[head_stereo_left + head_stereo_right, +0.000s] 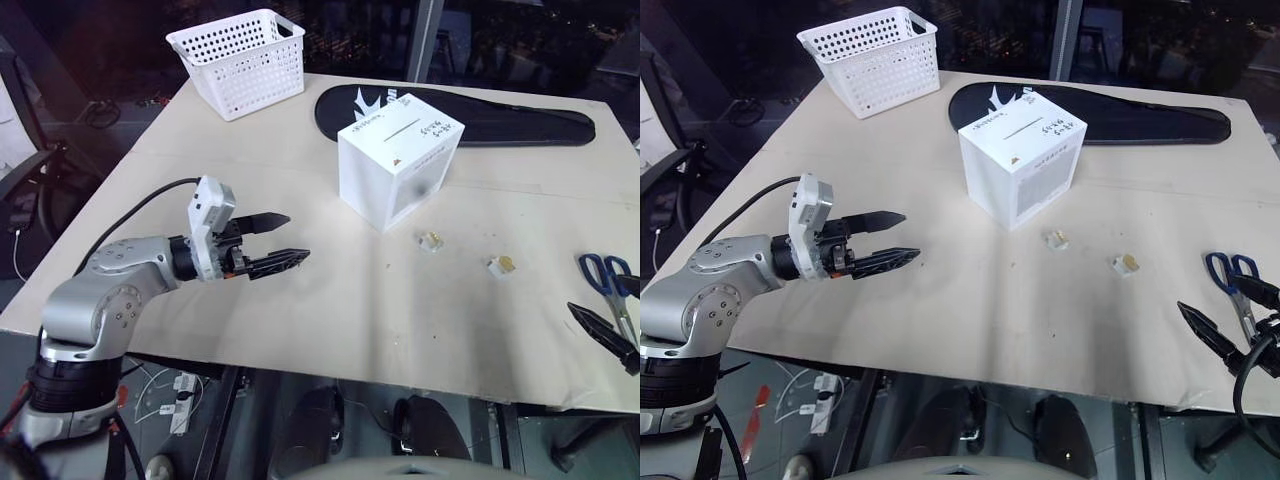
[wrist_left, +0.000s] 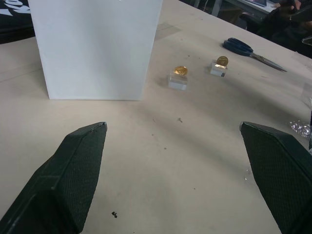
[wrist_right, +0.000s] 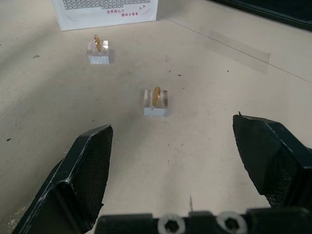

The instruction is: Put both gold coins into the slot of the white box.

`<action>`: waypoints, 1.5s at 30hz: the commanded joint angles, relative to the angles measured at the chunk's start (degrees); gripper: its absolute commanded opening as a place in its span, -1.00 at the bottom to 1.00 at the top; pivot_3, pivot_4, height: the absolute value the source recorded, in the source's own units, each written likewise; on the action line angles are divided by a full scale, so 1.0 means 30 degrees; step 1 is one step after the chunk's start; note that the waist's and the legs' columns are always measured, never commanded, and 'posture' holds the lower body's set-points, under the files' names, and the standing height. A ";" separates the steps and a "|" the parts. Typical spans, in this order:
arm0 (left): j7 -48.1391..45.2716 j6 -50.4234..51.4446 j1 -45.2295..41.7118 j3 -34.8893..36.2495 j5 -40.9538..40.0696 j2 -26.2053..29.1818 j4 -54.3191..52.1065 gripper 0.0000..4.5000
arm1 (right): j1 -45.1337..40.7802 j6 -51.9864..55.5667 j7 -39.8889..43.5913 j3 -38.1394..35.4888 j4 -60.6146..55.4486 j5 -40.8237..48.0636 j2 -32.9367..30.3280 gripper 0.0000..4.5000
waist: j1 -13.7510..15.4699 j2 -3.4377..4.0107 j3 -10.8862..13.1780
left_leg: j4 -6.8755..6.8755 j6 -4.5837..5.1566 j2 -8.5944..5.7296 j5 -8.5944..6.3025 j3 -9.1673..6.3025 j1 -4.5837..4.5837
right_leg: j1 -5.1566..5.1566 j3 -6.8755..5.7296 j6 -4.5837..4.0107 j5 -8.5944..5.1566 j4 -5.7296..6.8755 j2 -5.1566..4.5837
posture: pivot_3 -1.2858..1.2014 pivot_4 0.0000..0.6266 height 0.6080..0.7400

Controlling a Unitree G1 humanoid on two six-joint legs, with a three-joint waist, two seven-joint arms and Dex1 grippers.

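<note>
The white box (image 1: 400, 158) is a cube standing near the middle of the table (image 1: 300, 300), toward the far edge. Its upper face carries a thin dark slot (image 1: 403, 129), black handwriting and a small orange triangle mark.

Two gold coins are present. Each stands on edge in its own small clear holder. One coin (image 3: 97, 43) sits just in front of the box; the other coin (image 3: 156, 95) sits further toward the right edge of the table. Both are apart from the box and from each other.

One white perforated basket (image 1: 240, 60) stands at the far left corner; its contents cannot be seen. One black flat case (image 1: 500, 118) lies along the far edge behind the box. One pair of blue-handled scissors (image 1: 610, 285) lies near the right edge.

The left gripper (image 1: 280, 240) hovers over the left part of the table, fingers spread apart, holding nothing. The right gripper (image 3: 170, 161) hovers at the near right edge, fingers likewise spread and empty.
</note>
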 commanded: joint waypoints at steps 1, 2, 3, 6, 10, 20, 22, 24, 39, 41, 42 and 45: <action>0.0745 -0.0130 -0.0942 -0.0079 -0.0169 -0.0528 -0.0844 0.99 | -0.0767 0.0821 -0.2190 0.0346 -0.0742 0.0071 0.0377 0.90 | 0.0000 0.0001 0.0000 | 0.0000 0.0000 0.0000 0.0000 0.0000 0.0000 | 0.0000 0.0001 0.0000 0.0000 -0.0002 0.0000 | 0.03 -0.52 1.00; 0.1518 -0.0001 -0.1651 -0.0458 -0.0164 -0.1168 -0.1195 0.99 | -0.1437 0.1782 -0.3518 0.1168 -0.1260 0.0021 0.0480 0.90 | 0.0017 -0.0009 -0.0004 | -0.0001 0.0000 0.0000 0.0000 0.0001 0.0000 | 0.0002 0.0001 0.0001 0.0000 -0.0007 0.0000 | 0.03 -0.52 1.00; 0.2062 0.0132 -0.2138 -0.0700 -0.0184 -0.1620 -0.1446 0.99 | -0.1918 0.2510 -0.4469 0.1723 -0.1639 0.0037 0.0521 0.90 | 0.0044 -0.0012 -0.0006 | 0.0001 -0.0001 0.0005 0.0000 -0.0007 0.0001 | 0.0010 -0.0010 0.0001 0.0001 -0.0011 0.0000 | 0.03 -0.52 1.00; 0.2441 -0.0112 -0.2974 -0.1393 0.0215 -0.2231 -0.1918 0.99 | -0.3554 0.4664 -0.5901 0.2346 -0.1870 0.1648 0.0539 0.90 | 0.0022 -0.0003 -0.0001 | 0.0039 -0.0001 -0.0002 0.0000 -0.0004 -0.0011 | 0.0014 -0.0016 -0.0007 0.0013 -0.0003 -0.0011 | 0.03 -0.52 1.00; 0.2947 -0.0035 -0.4096 -0.2360 -0.0086 -0.3536 -0.2325 1.00 | -0.5316 0.6016 -0.6935 0.3466 -0.1425 0.2297 0.0049 0.67 | 0.0005 0.0000 0.0001 | 0.0011 -0.0061 -0.0004 0.0038 0.0003 -0.0016 | 0.0005 -0.0023 -0.0008 0.0012 -0.0013 0.0004 | 0.03 -0.52 1.00; 0.0979 0.0180 -0.3859 -0.3206 -0.0640 -0.3066 -0.2987 1.00 | -0.7658 0.6918 -0.8592 0.7236 0.0541 0.0889 -0.1000 0.22 | 0.0023 0.0005 0.0005 | 0.0029 0.0060 0.0000 0.0061 0.0008 -0.0023 | 0.0008 -0.0025 -0.0007 0.0011 -0.0012 0.0033 | 0.03 -0.52 1.00; 0.0785 0.0163 -0.3893 -0.3251 -0.0570 -0.2958 -0.2960 1.00 | -0.7843 0.6984 -0.8870 0.7478 0.0882 0.0621 -0.1015 0.22 | 0.0029 0.0006 0.0006 | 0.0035 0.0076 -0.0001 0.0053 0.0009 -0.0023 | 0.0008 -0.0024 -0.0007 0.0011 -0.0012 0.0033 | 0.03 -0.52 1.00; 0.0582 0.0231 -0.3940 -0.3139 -0.0787 -0.2935 -0.2887 1.00 | -0.8119 0.6998 -0.8864 0.7504 0.1148 0.0669 -0.1000 0.22 | 0.0031 0.0007 0.0006 | 0.0034 0.0076 0.0000 0.0054 0.0007 -0.0026 | 0.0008 -0.0028 -0.0007 0.0011 -0.0011 0.0035 | 0.03 -0.52 1.00; -0.0263 -0.0052 -0.3531 -0.3173 -0.0755 -0.2556 -0.3053 1.00 | -1.0835 0.7906 -0.9584 1.0389 0.4129 -0.0242 -0.0502 -0.26 | 0.0006 0.0018 0.0014 | 0.0034 0.0079 0.0003 0.0053 0.0008 -0.0025 | 0.0006 -0.0026 -0.0006 0.0011 -0.0011 0.0050 | 0.03 -0.52 1.00; -0.0257 -0.0088 -0.3484 -0.3162 -0.0763 -0.2518 -0.3084 1.00 | -1.0937 0.7866 -0.9544 1.0505 0.4247 -0.0353 -0.0516 -0.53 | 0.0009 0.0021 0.0015 | 0.0034 0.0080 0.0004 0.0053 0.0008 -0.0025 | 0.0006 -0.0027 -0.0006 0.0011 -0.0010 0.0051 | 0.03 -0.52 1.00; -0.0216 -0.0084 -0.3443 -0.3150 -0.0782 -0.2505 -0.3127 1.00 | -1.0961 0.7858 -0.9482 1.0594 0.4275 -0.0410 -0.0532 -0.63 | 0.0010 0.0021 0.0015 | 0.0033 0.0079 0.0004 0.0053 0.0007 -0.0026 | 0.0005 -0.0027 -0.0006 0.0011 -0.0010 0.0051 | 0.03 -0.52 1.00; -0.0122 -0.0137 -0.3237 -0.3088 -0.0780 -0.2440 -0.3305 1.00 | -1.1112 0.7773 -0.9431 1.0857 0.4443 -0.0583 -0.0475 -0.63 | -0.0003 0.0021 0.0015 | 0.0033 0.0081 0.0004 0.0052 0.0008 -0.0025 | 0.0006 -0.0025 -0.0005 0.0011 -0.0011 0.0051 | 0.03 -0.52 1.00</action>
